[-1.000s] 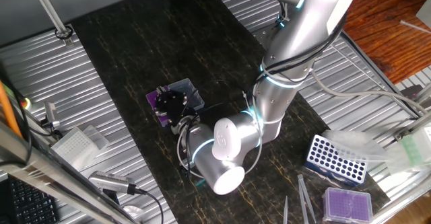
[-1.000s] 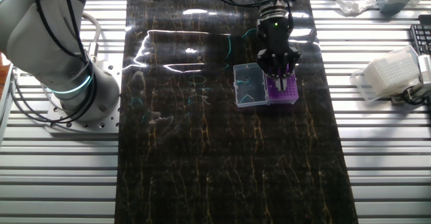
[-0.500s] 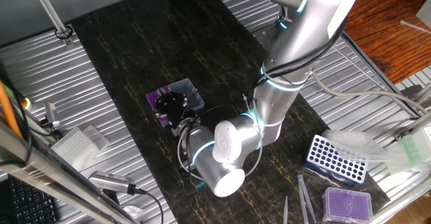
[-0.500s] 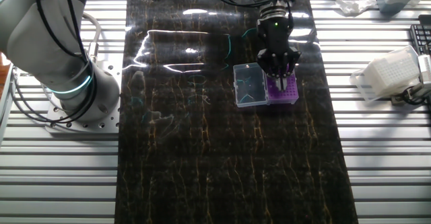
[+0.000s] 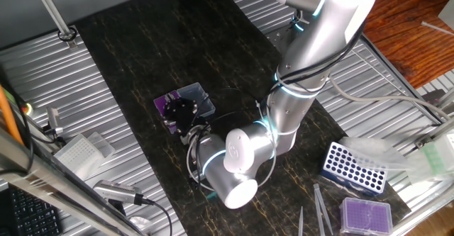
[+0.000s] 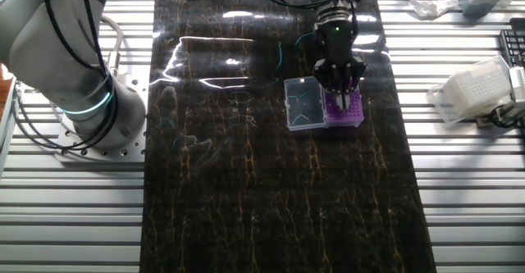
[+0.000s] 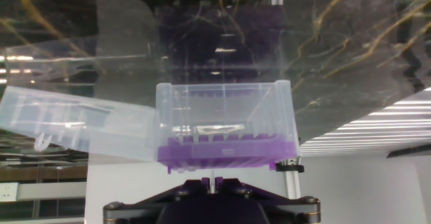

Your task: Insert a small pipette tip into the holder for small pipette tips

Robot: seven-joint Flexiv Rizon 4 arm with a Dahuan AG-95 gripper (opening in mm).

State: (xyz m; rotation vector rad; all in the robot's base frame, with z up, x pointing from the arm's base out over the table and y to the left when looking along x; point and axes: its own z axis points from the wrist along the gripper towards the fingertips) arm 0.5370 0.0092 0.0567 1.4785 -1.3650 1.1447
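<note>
Dark marbled matting (image 6: 271, 183) covers the middle of our ribbed metal table (image 6: 459, 191), and off to one edge we see a blue rack (image 5: 352, 168) with large holes and a paler purple box (image 5: 366, 214), neither of which concerns us. Our arm (image 5: 298, 87) reaches across the mat, folds sharply at its elbow and tilts the wrist well over, so that the gripper (image 6: 342, 95) points nearly sideways at the holder for small pipette tips (image 6: 343, 109), a deep-purple box whose clear lid flap (image 6: 301, 105) lies open beside it. From the hand view the holder's gridded top sits directly ahead of the fingers (image 7: 209, 190), which are drawn close together around a thin pale sliver we take to be the small pipette tip (image 7: 211, 179); it is too slight for us to be certain, but we judge the fingers to be pinching it. The tip seems poised just above the grid, near one edge, apparently not yet seated, though we cannot tell whether it touches. To do this step well, we should keep the tip plumb, centre it over a single free hole away from the lid's hinge, lower slowly without sideways drift, and let go only once it rests in the hole.
</note>
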